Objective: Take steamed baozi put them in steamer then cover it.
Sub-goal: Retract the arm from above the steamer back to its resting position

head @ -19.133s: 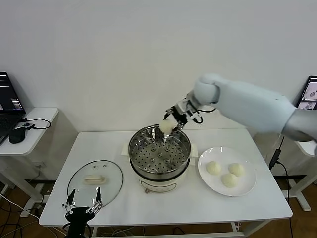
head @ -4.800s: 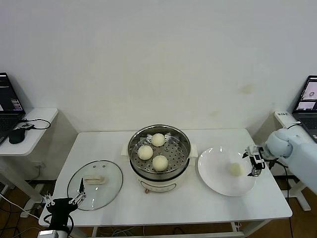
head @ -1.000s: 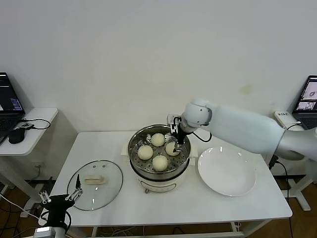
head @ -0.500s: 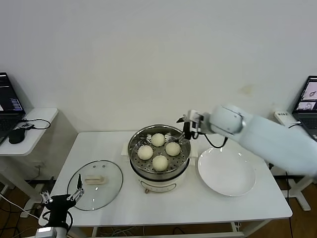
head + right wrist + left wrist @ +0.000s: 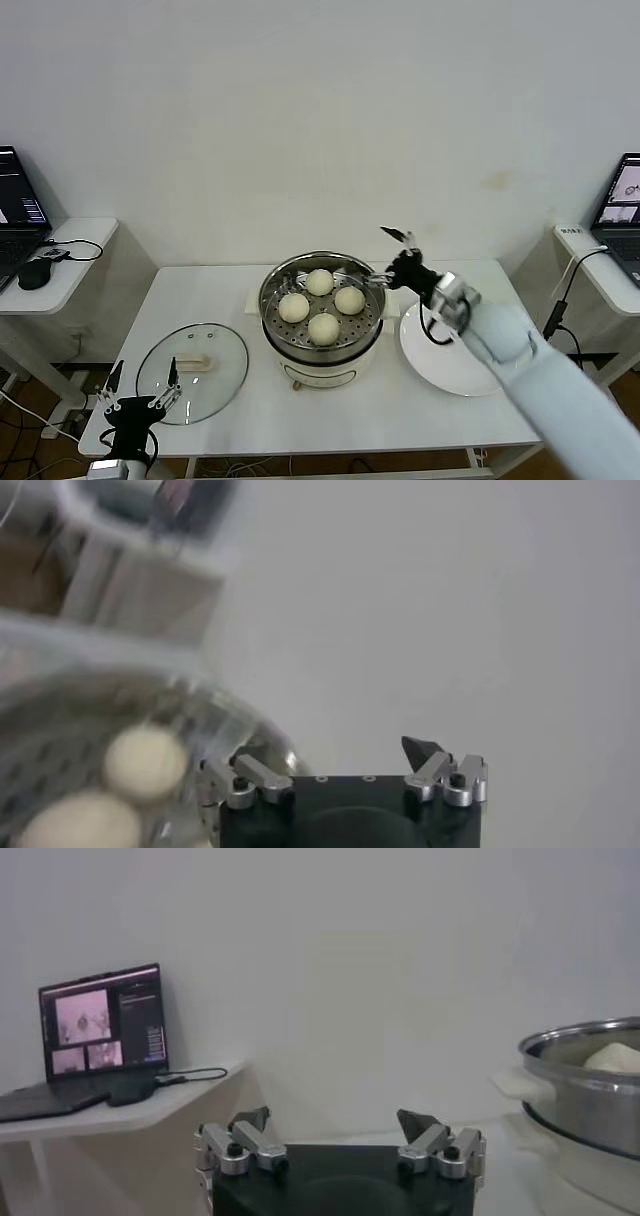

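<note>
White table (image 5: pixel 230 290) against a plain white wall; side desks with laptops at either edge of the head view.

Steamer (image 5: pixel 322 312) sits mid-table on its white base. All four baozi (image 5: pixel 323 298) rest on the perforated tray inside, grouped close together. White plate (image 5: pixel 450 365) to the steamer's right holds nothing.

Right gripper (image 5: pixel 393 253) hangs just off the steamer's right rim, above the gap between pot and plate. Fingers spread apart, nothing between them. Right wrist view confirms: pot and buns below, fingers wide and bare.

Glass cover (image 5: pixel 192 365) lies flat on the table well left of the steamer, cream bar handle up. Left gripper (image 5: pixel 140 403) hovers well above the near left table edge, just beside the cover's near rim, not touching it. Fingers apart, holding nothing; the left wrist view shows the same.

Judgement: loading looks complete; covering is the step in hand. Next move likely falls to the left arm: come over the bar handle, close on it, lift, carry right, seat the lid level on the steel rim. Right arm should be clear of the pot first.
</note>
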`<control>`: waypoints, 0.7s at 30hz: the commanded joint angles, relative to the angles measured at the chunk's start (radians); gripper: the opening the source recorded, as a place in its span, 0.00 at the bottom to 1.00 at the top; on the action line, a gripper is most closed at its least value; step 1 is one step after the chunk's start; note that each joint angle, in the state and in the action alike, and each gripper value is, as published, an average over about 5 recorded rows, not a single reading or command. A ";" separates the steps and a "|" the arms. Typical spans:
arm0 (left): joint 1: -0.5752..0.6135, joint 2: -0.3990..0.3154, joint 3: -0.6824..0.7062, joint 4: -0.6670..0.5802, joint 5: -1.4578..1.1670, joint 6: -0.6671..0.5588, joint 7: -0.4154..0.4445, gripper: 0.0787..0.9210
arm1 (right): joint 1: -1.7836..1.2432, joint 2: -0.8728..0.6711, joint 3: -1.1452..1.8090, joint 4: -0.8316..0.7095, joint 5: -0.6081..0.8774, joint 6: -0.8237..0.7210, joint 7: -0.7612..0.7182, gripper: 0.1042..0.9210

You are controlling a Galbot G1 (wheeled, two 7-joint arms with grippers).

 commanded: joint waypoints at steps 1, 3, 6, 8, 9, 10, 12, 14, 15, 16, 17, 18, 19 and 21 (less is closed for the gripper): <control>-0.056 0.029 -0.004 0.125 0.352 -0.065 0.033 0.88 | -0.646 0.401 0.631 0.070 -0.122 0.320 -0.018 0.88; -0.067 0.043 -0.009 0.160 0.504 -0.093 0.028 0.88 | -0.677 0.441 0.661 0.066 -0.118 0.330 -0.023 0.88; -0.076 0.058 -0.023 0.211 0.781 -0.141 0.001 0.88 | -0.712 0.483 0.699 0.065 -0.116 0.331 -0.012 0.88; -0.080 0.067 -0.038 0.248 0.977 -0.165 -0.017 0.88 | -0.730 0.495 0.714 0.067 -0.124 0.333 0.001 0.88; -0.084 0.073 -0.044 0.267 1.066 -0.173 -0.023 0.88 | -0.737 0.498 0.718 0.068 -0.134 0.336 0.008 0.88; -0.088 0.079 -0.049 0.281 1.133 -0.176 -0.024 0.88 | -0.744 0.499 0.721 0.069 -0.143 0.340 0.012 0.88; -0.099 0.095 -0.052 0.314 1.248 -0.177 -0.015 0.88 | -0.754 0.502 0.725 0.069 -0.157 0.347 0.021 0.88; -0.110 0.110 -0.049 0.341 1.319 -0.174 0.006 0.88 | -0.754 0.507 0.730 0.061 -0.163 0.352 0.025 0.88; -0.115 0.119 -0.045 0.355 1.345 -0.173 0.018 0.88 | -0.754 0.509 0.732 0.055 -0.170 0.357 0.026 0.88; -0.119 0.127 -0.040 0.369 1.364 -0.172 0.027 0.88 | -0.753 0.511 0.735 0.049 -0.182 0.366 0.027 0.88; -0.126 0.133 -0.035 0.386 1.380 -0.171 0.036 0.88 | -0.752 0.513 0.736 0.042 -0.197 0.376 0.029 0.88; -0.133 0.138 -0.031 0.402 1.394 -0.170 0.045 0.88 | -0.752 0.514 0.737 0.035 -0.210 0.386 0.030 0.88; -0.141 0.142 -0.027 0.419 1.406 -0.170 0.050 0.88 | -0.753 0.515 0.738 0.031 -0.220 0.394 0.031 0.88; -0.163 0.148 -0.021 0.454 1.430 -0.168 0.056 0.88 | -0.755 0.516 0.738 0.023 -0.230 0.404 0.035 0.88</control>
